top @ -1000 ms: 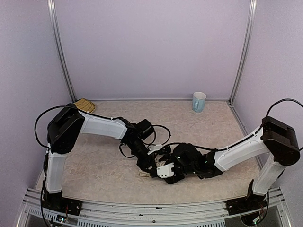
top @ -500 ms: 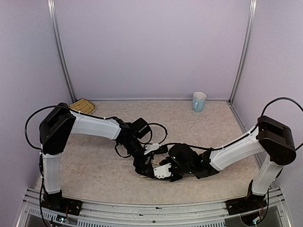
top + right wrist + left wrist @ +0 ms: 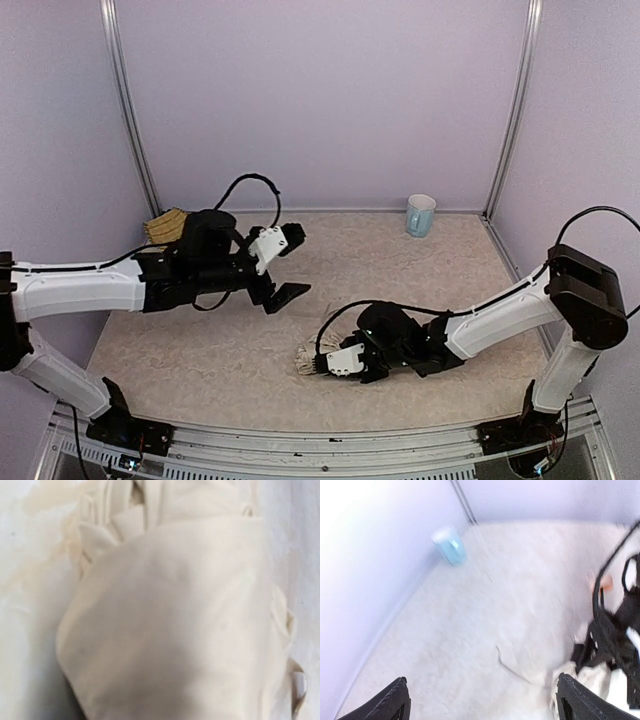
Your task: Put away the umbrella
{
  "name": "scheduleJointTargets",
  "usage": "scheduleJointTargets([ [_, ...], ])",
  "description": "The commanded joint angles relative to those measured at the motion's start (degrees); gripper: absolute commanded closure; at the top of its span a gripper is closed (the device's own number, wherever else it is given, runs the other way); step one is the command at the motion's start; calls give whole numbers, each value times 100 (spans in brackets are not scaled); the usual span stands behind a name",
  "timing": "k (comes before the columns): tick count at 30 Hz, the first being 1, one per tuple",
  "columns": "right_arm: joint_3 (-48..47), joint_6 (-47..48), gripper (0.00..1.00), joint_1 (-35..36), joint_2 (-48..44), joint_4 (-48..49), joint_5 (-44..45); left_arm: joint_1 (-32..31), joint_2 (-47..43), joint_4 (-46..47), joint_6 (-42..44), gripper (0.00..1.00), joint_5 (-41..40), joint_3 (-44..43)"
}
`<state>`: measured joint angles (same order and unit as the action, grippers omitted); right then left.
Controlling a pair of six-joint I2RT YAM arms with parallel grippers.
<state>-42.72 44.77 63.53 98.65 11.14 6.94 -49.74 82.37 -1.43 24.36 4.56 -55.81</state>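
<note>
From the overhead camera I see the umbrella (image 3: 306, 360) lying on the table (image 3: 200, 350) toward the near edge, a little left of centre. Only a crumpled cream bundle of its fabric shows, poking out past the tip of the right gripper (image 3: 325, 361); that gripper lies low over it with its jaws pinched into the cloth, so I read it as grasping the umbrella. The left gripper (image 3: 293, 266) hangs well apart, up and to the left, jaws spread wide with nothing between them; only bare tabletop lies between it and the bundle. A pale blue mug (image 3: 421, 214) stands by the back wall near the right corner post, far from both grippers; a woven basket (image 3: 163, 226) sits in the back left corner, partly covered by the left arm. A black cable (image 3: 338, 318) loops off the right wrist just above the bundle.

My left wrist view is smeared; I make out its two black fingertips (image 3: 387, 705) at the bottom, the mug, and the cloth beside the right arm at the right edge; an orange blur there I cannot identify. My right wrist view is filled with cream fabric; its own fingers are hidden, and I cannot make out the shaft or handle in any view.
</note>
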Motion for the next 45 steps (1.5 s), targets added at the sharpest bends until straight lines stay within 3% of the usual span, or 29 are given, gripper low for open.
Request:
scheduleJointTargets([
  [1,35,-181,100,-115,-93,-996,-659,51,-960,4482,-1316,1,-1039,1872],
  [3,-125,-381,100,-267,-111,-1272,-1231,79,-1026,6086,-1627,1,-929,2815],
  [4,-216,-507,100,-353,-98,-1409,-1487,74,-1014,6255,-1343,5,-476,2965],
  [6,-397,-688,100,-512,-40,-1691,-1862,-52,-1032,5334,-745,16,131,2821],
  [10,-449,-807,100,-701,11,-1899,-2212,-803,-865,3901,427,37,-780,2806],
  [15,-924,-1029,100,-1112,378,-2464,-3179,-1527,-264,3454,1196,39,-989,3029],
  [18,-1270,-1198,100,-1246,715,-2878,-3303,-1808,236,3485,1392,44,-1319,2850],
  [24,-1323,-1415,100,-1327,845,-2838,-3380,-2479,1328,4678,2354,61,-2366,2748],
  [28,-1310,-1514,100,-1389,861,-2773,-3615,-2497,1850,5296,2633,64,-2801,2727],
  [34,-1343,-1533,100,-1396,885,-2801,-3642,-2493,2495,6114,3095,84,-3478,2427],
  [37,-1342,-1533,100,-1397,859,-2817,-3675,-2492,2628,6447,3139,100,-3512,2461],
  [41,-1377,-1601,100,-1408,862,-2845,-3590,-2511,2556,6310,2938,100,-3332,2391],
  [45,-1493,-1870,100,-1446,871,-2667,-3538,-2457,2323,5717,2263,100,-2435,2094],
])
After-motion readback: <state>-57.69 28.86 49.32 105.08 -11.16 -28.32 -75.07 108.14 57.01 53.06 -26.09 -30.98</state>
